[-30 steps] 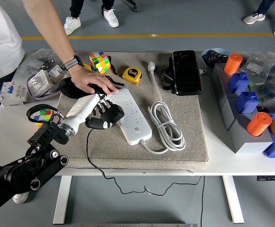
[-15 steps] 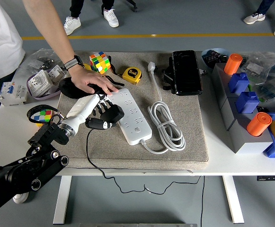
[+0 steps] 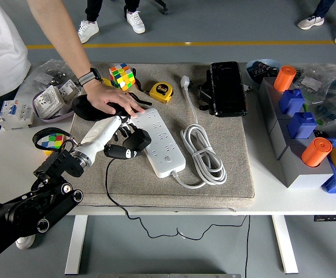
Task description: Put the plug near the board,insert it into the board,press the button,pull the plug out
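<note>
Just left of centre, the left hand (image 3: 117, 134) has its fingers (image 3: 123, 152) curled around the black plug (image 3: 136, 139), which sits at the left edge of the white board (image 3: 162, 142), touching or very nearly touching it; whether the pins are over a socket cannot be told from this angle. A thin black cord (image 3: 108, 179) runs from the plug down the picture and drops over the near edge of the table (image 3: 272, 205). Up and to the left, a person's hand (image 3: 111, 99) lies flat on the far end of the board, probably steadying it, with a dark pouch (image 3: 87, 109) under the palm. The plug looks like a small, rigid, light block with smooth sides, so it should be taken by its flanks, well behind the pins, with a firm squeeze against slipping; the trailing cord is limp and will drag a little but not resist. The board is light too and would slide on the grey mat (image 3: 237, 168) if not held down. Right of the board lies its own coiled white cable (image 3: 202, 147). Beyond it, in the upper middle, are a cube (image 3: 121, 75), a yellow tape (image 3: 161, 91) and a black case (image 3: 226, 88). The right arm is out of view.
</note>
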Robot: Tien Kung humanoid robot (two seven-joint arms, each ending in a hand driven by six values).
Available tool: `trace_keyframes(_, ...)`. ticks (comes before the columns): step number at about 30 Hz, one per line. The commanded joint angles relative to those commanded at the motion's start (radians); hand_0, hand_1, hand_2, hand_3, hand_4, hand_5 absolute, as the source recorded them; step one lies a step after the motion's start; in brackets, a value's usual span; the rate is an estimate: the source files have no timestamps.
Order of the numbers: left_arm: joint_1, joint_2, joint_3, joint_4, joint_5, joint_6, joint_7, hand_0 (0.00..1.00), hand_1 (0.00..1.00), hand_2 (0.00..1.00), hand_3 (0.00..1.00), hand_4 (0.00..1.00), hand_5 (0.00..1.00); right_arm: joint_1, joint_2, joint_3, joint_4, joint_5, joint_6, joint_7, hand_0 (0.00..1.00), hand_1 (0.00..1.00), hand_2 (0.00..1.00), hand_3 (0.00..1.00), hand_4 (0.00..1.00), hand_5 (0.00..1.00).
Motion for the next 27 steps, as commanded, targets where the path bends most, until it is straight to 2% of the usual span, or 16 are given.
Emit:
trace_keyframes(4,0.002,0.000,-0.007,-0.002,-0.001,-0.002,-0.001,0.366,0.576,0.584,0.606,0.998,0.260,-0.001,0.000,0.000,0.000,0.000,0.000,0.000,0.589,0.641,0.556,0.482,0.747,0.464)
trace_keyframes(5,0.002,0.000,-0.008,-0.002,-0.001,-0.004,-0.001,0.391,0.609,0.633,0.673,0.998,0.342,-0.001,0.000,-0.001,0.000,0.000,0.000,0.000,0.589,0.642,0.556,0.483,0.747,0.463)
trace_keyframes(10,0.005,0.001,-0.018,-0.009,-0.004,-0.009,-0.001,0.391,0.609,0.633,0.673,0.998,0.342,-0.002,0.001,-0.003,-0.001,0.001,0.001,0.000,0.589,0.642,0.556,0.483,0.747,0.463)
trace_keyframes(11,0.005,0.002,-0.019,-0.011,-0.003,-0.011,0.000,0.407,0.629,0.655,0.690,0.998,0.417,-0.002,0.001,-0.003,-0.001,0.002,0.001,0.000,0.588,0.640,0.556,0.483,0.748,0.462)
trace_keyframes(18,0.010,0.005,-0.019,-0.024,-0.002,-0.022,0.000,0.407,0.630,0.654,0.692,0.998,0.414,-0.004,0.000,-0.001,0.000,0.001,0.001,-0.001,0.588,0.641,0.555,0.482,0.747,0.463)
trace_keyframes(27,0.023,0.009,-0.041,-0.054,-0.007,-0.011,-0.024,0.414,0.636,0.657,0.692,0.998,0.440,-0.006,0.001,0.005,0.000,0.000,0.000,0.000,0.589,0.641,0.556,0.483,0.748,0.461)
